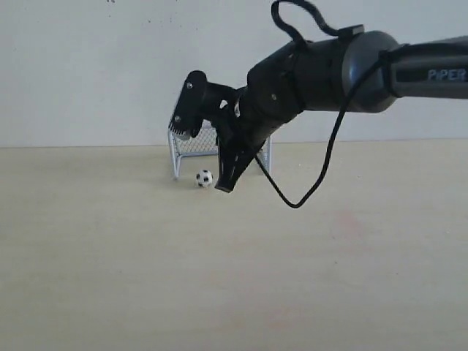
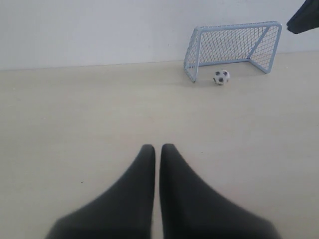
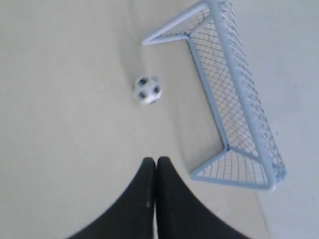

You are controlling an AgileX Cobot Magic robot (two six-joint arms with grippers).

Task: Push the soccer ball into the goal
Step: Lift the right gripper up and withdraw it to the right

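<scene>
Ball [image 1: 204, 178] near right end effector [image 1: 224, 189]

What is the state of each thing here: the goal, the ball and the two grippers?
goal: upright, nothing inside it.
soccer ball: outside the goal, in front of its open side, not held.
right gripper: shut, holding nothing, near the soccer ball but apart from it.
left gripper: shut, holding nothing, farther from the soccer ball.
</scene>
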